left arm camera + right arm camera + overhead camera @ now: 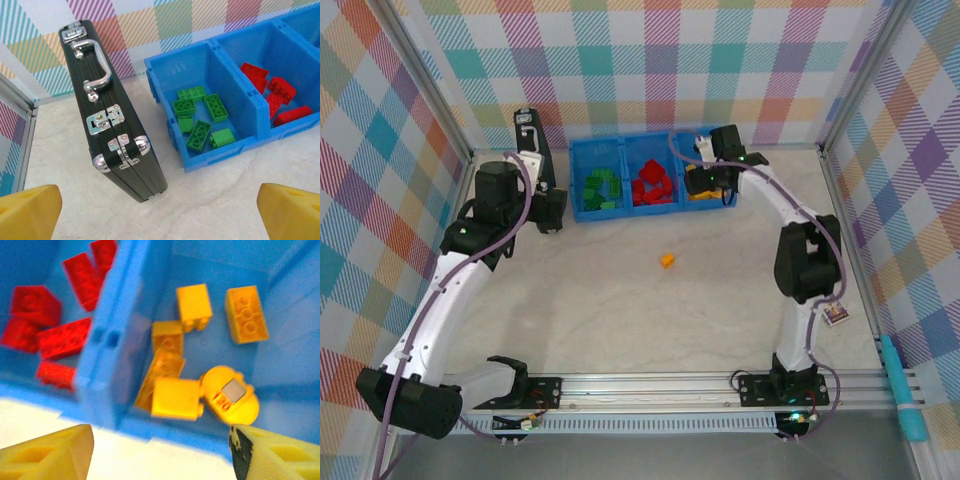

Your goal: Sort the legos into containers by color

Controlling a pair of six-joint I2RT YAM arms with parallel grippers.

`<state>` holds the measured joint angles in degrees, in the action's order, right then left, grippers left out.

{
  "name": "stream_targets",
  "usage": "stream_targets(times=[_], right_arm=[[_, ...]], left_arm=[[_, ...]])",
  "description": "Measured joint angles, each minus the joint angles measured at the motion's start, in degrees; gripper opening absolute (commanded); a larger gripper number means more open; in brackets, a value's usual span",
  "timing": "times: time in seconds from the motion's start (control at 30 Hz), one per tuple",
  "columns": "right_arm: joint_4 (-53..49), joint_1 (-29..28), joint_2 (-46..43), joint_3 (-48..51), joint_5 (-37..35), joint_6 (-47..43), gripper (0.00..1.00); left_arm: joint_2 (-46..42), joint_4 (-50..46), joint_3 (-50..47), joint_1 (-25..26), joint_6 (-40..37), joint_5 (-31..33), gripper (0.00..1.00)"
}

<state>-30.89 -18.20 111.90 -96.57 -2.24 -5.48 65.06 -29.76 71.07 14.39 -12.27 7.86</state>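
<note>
Right hand [162,435] parted, empty, over yellow legos [175,397] in blue tray [107,340]. Advise: rise clear of wall, then fetch orange brick [667,260] off bench [620,320].

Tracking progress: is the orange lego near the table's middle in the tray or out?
Out: the orange lego lies on the table, apart from the tray.

Green legos [216,107], red legos [292,115], yellow legos [194,305], blue tray [250,107], black case [145,175], plaid walls [720,60].
</note>
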Motion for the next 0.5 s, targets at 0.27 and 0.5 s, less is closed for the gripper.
stream_targets(times=[0.27, 0.5], right_arm=[[1.46, -9.25, -11.17, 17.66, 5.40, -1.20, 0.75], [-0.85, -13.66, -8.79, 19.96, 7.76, -1.49, 0.75]], left_arm=[[-2.21, 0.04, 0.00, 0.00, 0.00, -0.98, 1.00], [-2.34, 0.04, 0.00, -0.02, 0.07, -1.84, 1.00]])
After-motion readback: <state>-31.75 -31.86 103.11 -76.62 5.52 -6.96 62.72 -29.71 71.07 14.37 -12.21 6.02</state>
